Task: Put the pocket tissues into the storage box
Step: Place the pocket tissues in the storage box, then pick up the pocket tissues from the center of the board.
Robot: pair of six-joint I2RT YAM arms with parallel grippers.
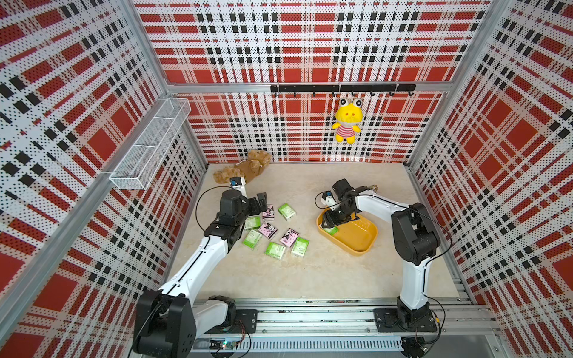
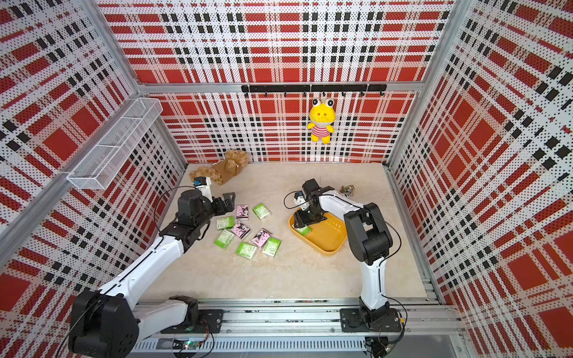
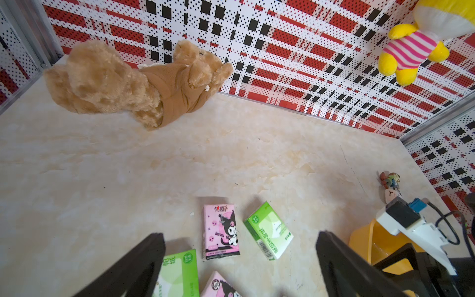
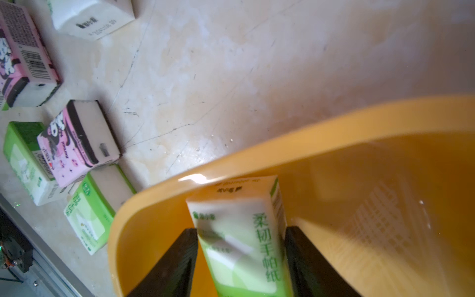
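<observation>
Closest to the right wrist lens was the green packet (image 4: pixel 239 244), clamped across its narrow width between the black fingers (image 4: pixel 177 257) of the right tool (image 4: pixel 240 230). Both fingers pressed its long edges, so I read that as a firm hold. Its long axis ran straight out from the tool toward the wall of the storage box (image 4: pixel 257 159), with the far end close up to that wall and inside the rim. Whether it touched the box floor I could not tell. I judged that the coming move needed only that the fingers part, since nothing but the box lay beneath the packet. Eight loose packets (image 1: pixel 275 250) that I could count, green and pink, lay flat on the counter (image 1: pixel 310 279), to the left of the box and clear of it. Over their far side the left tool (image 3: pixel 239 237) hung spread wide and empty. That arm was plainly the nearer one to them, while the right arm reached across the box.
</observation>
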